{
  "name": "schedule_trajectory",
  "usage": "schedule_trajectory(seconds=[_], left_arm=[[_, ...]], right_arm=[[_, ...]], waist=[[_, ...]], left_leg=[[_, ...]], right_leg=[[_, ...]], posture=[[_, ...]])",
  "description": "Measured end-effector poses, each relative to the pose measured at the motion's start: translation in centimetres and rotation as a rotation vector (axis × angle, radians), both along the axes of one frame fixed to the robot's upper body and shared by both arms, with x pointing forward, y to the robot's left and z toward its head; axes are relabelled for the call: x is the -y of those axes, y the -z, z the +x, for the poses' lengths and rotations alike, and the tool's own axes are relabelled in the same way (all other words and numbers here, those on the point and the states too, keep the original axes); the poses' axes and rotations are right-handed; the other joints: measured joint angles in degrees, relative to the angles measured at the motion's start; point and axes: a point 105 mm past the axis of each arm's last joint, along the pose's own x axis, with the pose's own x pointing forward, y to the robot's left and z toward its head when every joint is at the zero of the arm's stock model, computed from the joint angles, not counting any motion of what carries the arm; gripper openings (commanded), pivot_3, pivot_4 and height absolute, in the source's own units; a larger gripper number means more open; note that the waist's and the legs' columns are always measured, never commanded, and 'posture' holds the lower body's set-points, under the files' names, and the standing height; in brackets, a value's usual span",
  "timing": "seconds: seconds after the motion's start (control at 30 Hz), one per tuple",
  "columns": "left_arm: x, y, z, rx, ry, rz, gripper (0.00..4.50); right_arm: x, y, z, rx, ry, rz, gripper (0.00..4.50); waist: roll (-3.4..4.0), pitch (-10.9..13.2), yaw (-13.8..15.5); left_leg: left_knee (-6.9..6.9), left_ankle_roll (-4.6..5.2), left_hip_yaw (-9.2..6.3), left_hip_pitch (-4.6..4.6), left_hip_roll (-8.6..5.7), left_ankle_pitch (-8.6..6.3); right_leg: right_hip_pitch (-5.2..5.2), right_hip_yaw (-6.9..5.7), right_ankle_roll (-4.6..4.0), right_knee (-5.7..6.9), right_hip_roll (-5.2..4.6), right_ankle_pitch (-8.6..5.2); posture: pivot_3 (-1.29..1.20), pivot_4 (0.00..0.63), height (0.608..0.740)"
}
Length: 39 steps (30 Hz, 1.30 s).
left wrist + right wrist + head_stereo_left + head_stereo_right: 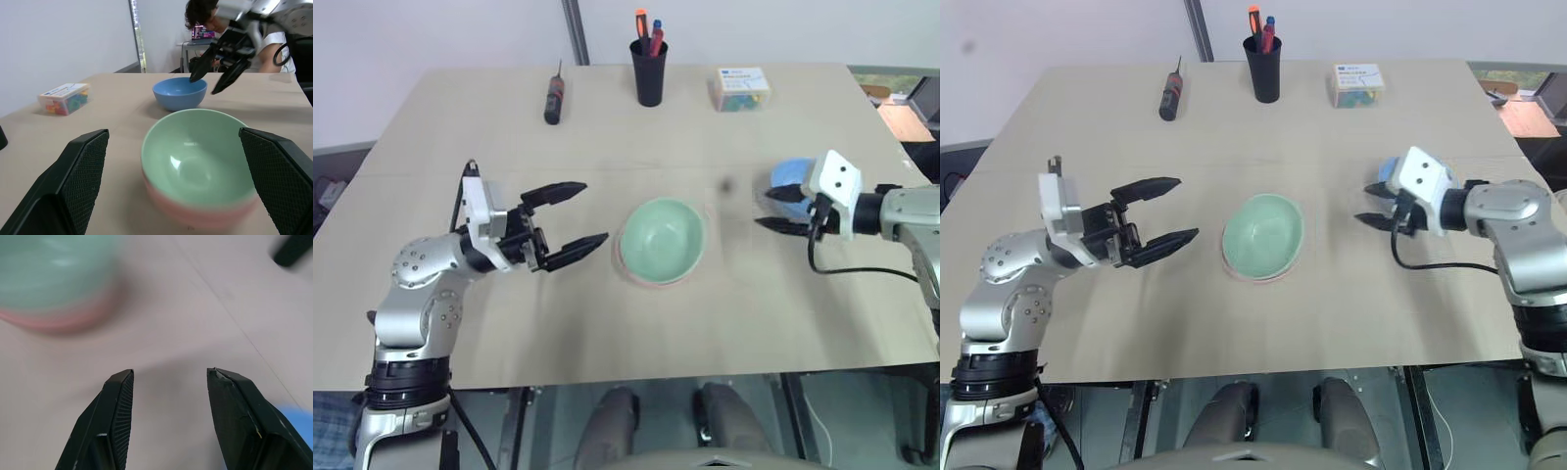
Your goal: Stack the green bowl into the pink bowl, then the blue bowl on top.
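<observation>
The pale green bowl [662,238] sits nested inside the pink bowl [195,215] at the middle of the table, with just the pink rim showing under it. The blue bowl [788,174] stands upright on the table to the right, partly hidden behind my right gripper [762,210]. That gripper is open and empty, above the blue bowl's near side, with its fingers pointing toward the stack. To the left of the stack my left gripper [593,211] hangs wide open, aimed at the stack, holding nothing.
Along the far edge lie a dark screwdriver [553,98], a black cup of pens [649,70] and a clear box of coloured pieces [740,88]. A person [205,19] sits beyond the table's right side. The table's near edge runs below both grippers.
</observation>
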Motion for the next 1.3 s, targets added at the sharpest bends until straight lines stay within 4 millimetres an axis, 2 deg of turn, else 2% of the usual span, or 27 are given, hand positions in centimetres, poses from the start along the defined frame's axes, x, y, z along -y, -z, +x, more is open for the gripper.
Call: schedule_trajectory(seconds=[0.13,0.3,0.43,0.47,0.5,0.57,0.63,0.87,1.03,1.13,1.2,1.3], left_arm=[[0.6,-0.2,0.2,0.006,0.026,-0.009,4.5],[1.1,-0.3,0.3,0.008,0.05,-0.012,4.5],[1.3,-0.6,0.3,0.021,0.06,-0.021,4.5],[1.3,-0.6,0.3,0.021,0.06,-0.021,4.5],[1.4,-0.6,0.3,0.021,0.06,-0.026,4.5],[1.5,-0.6,0.4,0.022,0.06,-0.037,4.5],[1.6,-0.6,0.4,0.024,0.057,-0.048,4.5],[1.7,-0.7,0.4,0.029,0.06,-0.057,4.5],[1.7,-0.5,0.3,0.038,0.06,-0.065,4.5],[1.5,-0.4,0.3,0.032,0.056,-0.062,4.5],[1.2,-0.2,0.4,0.023,0.048,-0.053,4.5],[0.5,-0.1,0.4,0.013,0.036,-0.026,4.5]], right_arm=[[2.7,1.6,1.9,-0.014,0.144,-0.021,2.47],[3.4,3.1,3.0,-0.045,0.182,-0.064,2.47],[5.2,5.7,3.9,-0.105,0.258,-0.125,2.47],[5.3,5.9,4.0,-0.112,0.264,-0.121,1.98],[5.2,5.9,4.2,-0.106,0.26,-0.119,1.79],[5.2,5.8,4.4,-0.098,0.258,-0.123,0.91],[4.9,4.5,4.9,-0.04,0.241,-0.131,0.06],[4.9,4.5,4.9,-0.04,0.231,-0.133,0.06],[3.4,3.9,4.0,-0.077,0.153,-0.092,0.06],[1.6,2.2,3.2,-0.046,0.057,-0.08,0.06],[-0.3,0.4,2.1,-0.006,-0.049,-0.075,0.06],[-4.1,-2.2,-0.8,0.046,-0.257,-0.066,0.06]], waist=[[0.0,0.0,0.0],[0.0,0.0,-0.1],[0.0,0.0,0.0],[0.0,0.0,0.0],[0.01,0.0,0.0],[0.01,0.0,-0.1],[0.0,0.0,-0.2],[-0.04,0.0,0.0],[-0.03,0.0,-0.2],[0.01,0.0,-0.1],[0.01,0.0,-0.1],[0.01,0.0,0.0]], left_leg=[[0.06,0.0,0.03,-0.03,-0.01,0.0],[0.08,-0.01,0.03,-0.02,0.02,0.0],[0.18,-0.01,0.03,-0.04,-0.02,0.0],[0.19,-0.01,0.01,-0.06,-0.01,0.0],[0.2,-0.01,0.02,-0.06,-0.01,0.0],[0.22,-0.01,0.02,-0.06,-0.01,0.0],[0.28,-0.01,0.02,-0.05,0.01,0.0],[0.43,0.0,0.01,-0.05,-0.02,0.0],[0.43,0.0,0.0,-0.03,0.01,0.0],[0.43,0.0,0.0,-0.04,0.01,0.0],[0.43,0.01,-0.05,-0.04,0.01,0.0],[0.43,0.05,-0.21,-0.04,0.03,-0.03]], right_leg=[[-0.01,0.02,0.0,0.02,0.0,0.0],[-0.01,0.02,0.0,0.03,0.01,0.0],[0.0,0.02,0.01,0.06,0.0,0.0],[0.0,0.01,0.01,0.06,0.0,0.0],[-0.01,0.02,0.01,0.07,0.0,0.0],[-0.01,0.01,0.01,0.09,0.0,0.0],[0.0,0.02,0.01,0.15,0.0,0.0],[0.01,0.02,0.01,0.31,0.0,0.0],[-0.02,0.04,0.01,0.4,0.0,0.0],[-0.06,0.06,0.01,0.45,0.0,0.0],[-0.07,0.05,0.01,0.44,-0.01,0.0],[-0.06,0.02,0.01,0.42,-0.02,0.0]], posture=[[0.0,0.15,0.739],[0.0,0.15,0.739],[0.0,0.15,0.739],[0.0,0.15,0.739],[0.0,0.15,0.739],[0.0,0.15,0.739],[0.0,0.15,0.739],[0.0,0.15,0.739],[0.0,0.15,0.739],[0.0,0.15,0.739],[0.0,0.15,0.739],[0.0,0.15,0.739]])
